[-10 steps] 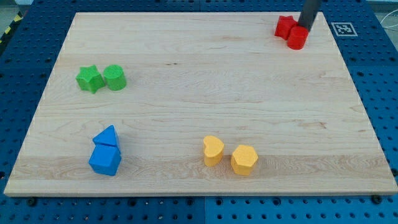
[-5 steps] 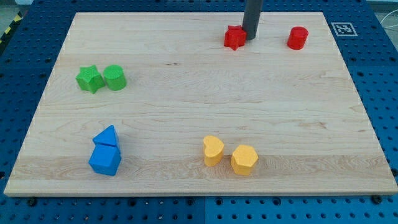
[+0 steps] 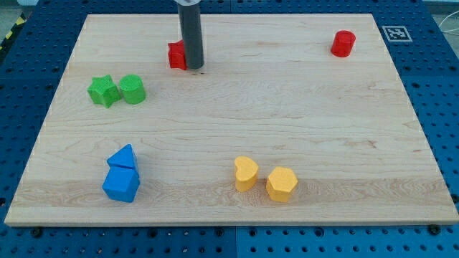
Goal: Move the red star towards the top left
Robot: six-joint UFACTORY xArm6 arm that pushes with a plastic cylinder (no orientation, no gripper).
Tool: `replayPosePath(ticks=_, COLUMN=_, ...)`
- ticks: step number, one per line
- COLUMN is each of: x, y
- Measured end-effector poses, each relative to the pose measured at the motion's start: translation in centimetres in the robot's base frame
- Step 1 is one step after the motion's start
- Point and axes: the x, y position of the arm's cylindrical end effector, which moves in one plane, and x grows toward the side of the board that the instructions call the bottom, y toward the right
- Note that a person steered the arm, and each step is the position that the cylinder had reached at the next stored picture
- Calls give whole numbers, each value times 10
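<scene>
A pale wooden board (image 3: 237, 107) lies on a blue perforated table (image 3: 445, 107), with a small printed marker (image 3: 395, 33) at the board's top right corner. The dark rod comes down from the view's top, and my tip (image 3: 193, 68) sits pressed against the right side of the red star (image 3: 176, 55) (partly hidden behind the rod), in the upper left part of the board. There is nothing to clench here; the rod only touches the star. A red cylinder (image 3: 343, 44) stands well apart at the top right. On the left, a green star (image 3: 103, 91) touches a green cylinder (image 3: 132, 89). Lower left, two blue blocks (image 3: 122, 174) sit together; two yellow blocks (image 3: 265, 178) stand near the bottom centre.
</scene>
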Motion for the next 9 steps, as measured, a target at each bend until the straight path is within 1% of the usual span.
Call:
replayPosePath(ticks=5, x=-1, y=-18)
replayPosePath(ticks=7, x=-22, y=-37)
replayPosePath(ticks=9, x=-49, y=-80)
